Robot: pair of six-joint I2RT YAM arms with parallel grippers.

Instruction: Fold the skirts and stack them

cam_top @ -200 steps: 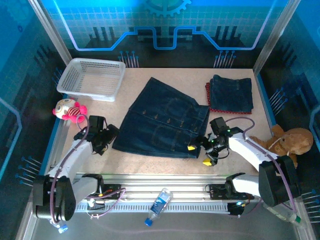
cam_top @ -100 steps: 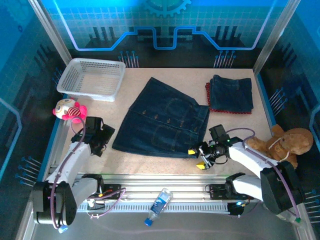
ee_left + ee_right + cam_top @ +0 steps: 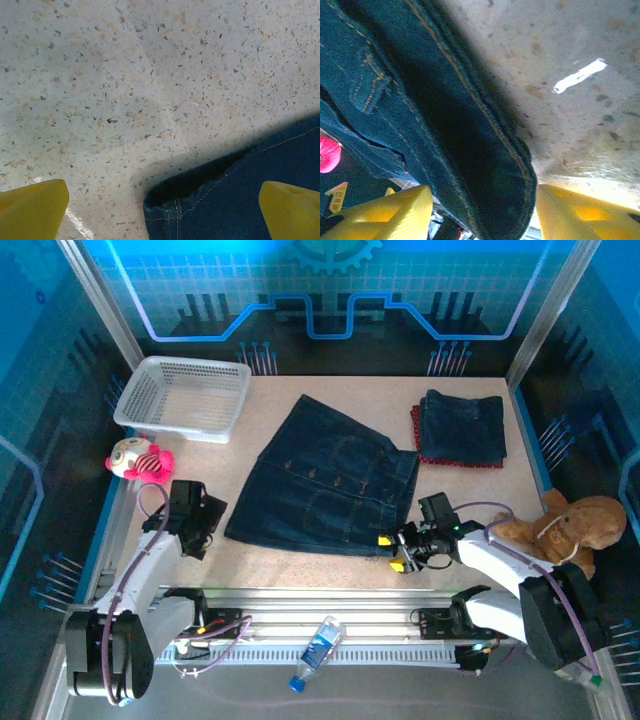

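Observation:
A dark blue denim skirt [image 3: 325, 480] lies spread flat mid-table. Behind it to the right, a folded denim skirt [image 3: 462, 425] rests on a red skirt [image 3: 416, 435] whose edge peeks out. My left gripper [image 3: 211, 527] hovers low at the spread skirt's near left corner [image 3: 200, 200]; its yellow fingertips [image 3: 32, 207] stand wide apart, open, with the corner between them [image 3: 162, 212]. My right gripper [image 3: 391, 552] is closing at the near right corner. That hem [image 3: 495, 190] fills the gap between the yellow fingers [image 3: 390, 212]. The black skirt is out of view.
A white mesh basket [image 3: 185, 395] stands at the back left, a pink-and-white plush [image 3: 140, 460] near the left edge, and a brown plush [image 3: 580, 520] at the right edge. A water bottle [image 3: 318, 650] lies on the front rail.
My right gripper slid a little left onto the skirt's corner and its fingers narrowed. My left gripper moved level near the left corner.

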